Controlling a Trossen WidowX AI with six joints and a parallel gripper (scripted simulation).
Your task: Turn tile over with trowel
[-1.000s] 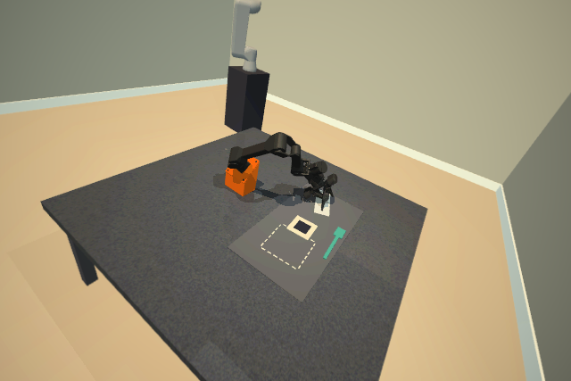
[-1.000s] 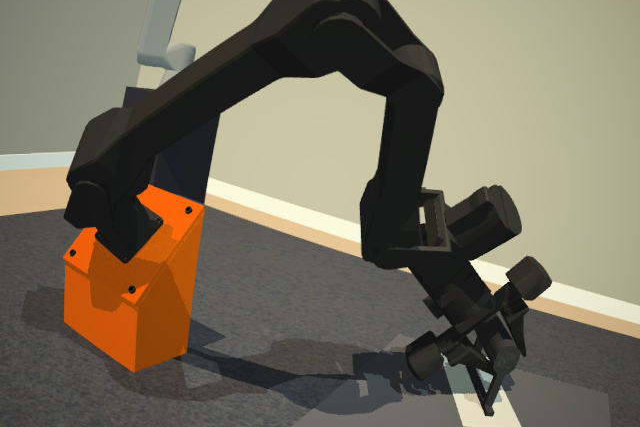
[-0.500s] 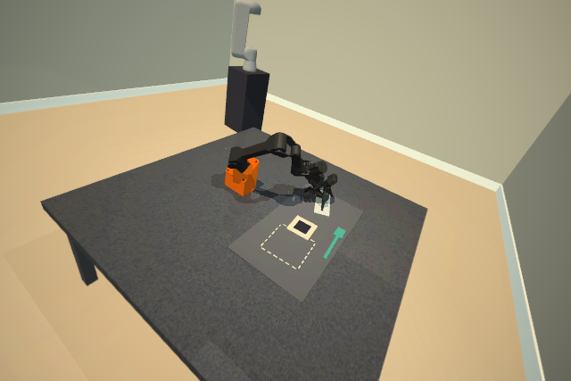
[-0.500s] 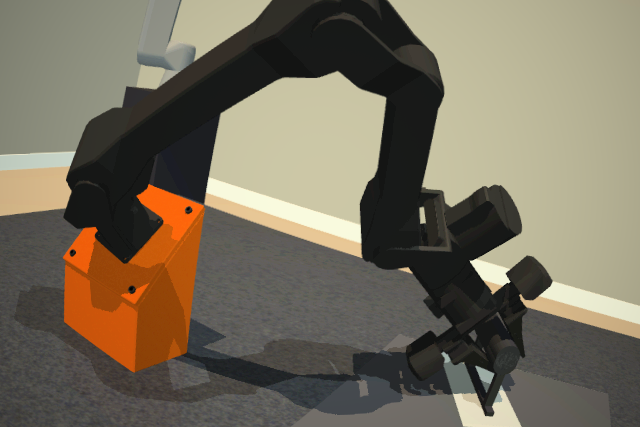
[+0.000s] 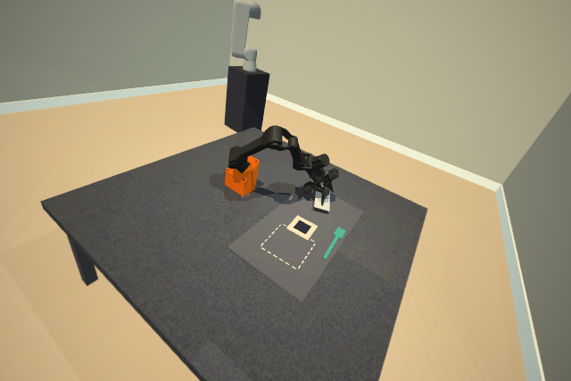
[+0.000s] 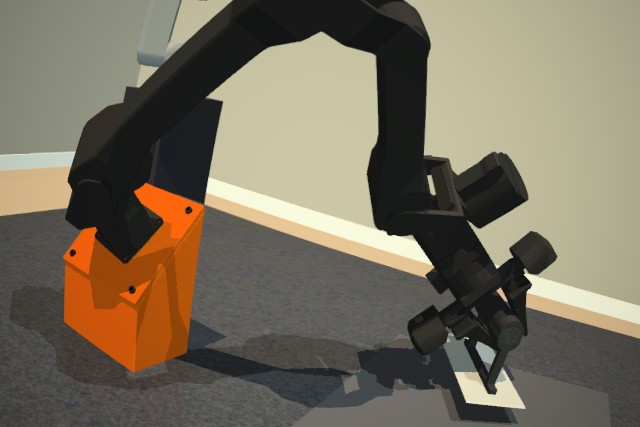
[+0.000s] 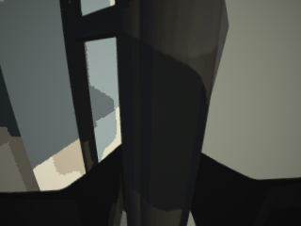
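Observation:
The trowel (image 5: 318, 204) (image 6: 475, 392) has a wide pale blade and a thick dark handle, which fills the middle of the wrist view (image 7: 165, 108). My gripper (image 5: 328, 182) (image 6: 509, 335) (image 7: 151, 144) is shut on that handle. The blade hangs slightly above the back corner of the grey mat (image 5: 302, 288) (image 6: 568, 401), with a shadow below it. The cream tile (image 5: 302, 227) lies flat on the mat, its dark square mark facing up. It overlaps the back corner of the dashed outline (image 5: 297, 268). The underside of the blade is hidden.
A teal tool (image 5: 340, 232) with a thin handle and small square head lies along the mat's right side. My orange base (image 5: 240, 180) (image 6: 165, 277) stands behind and left of the mat. A pale arm (image 5: 239, 30) (image 6: 160, 9) stands on a dark pedestal beyond the table.

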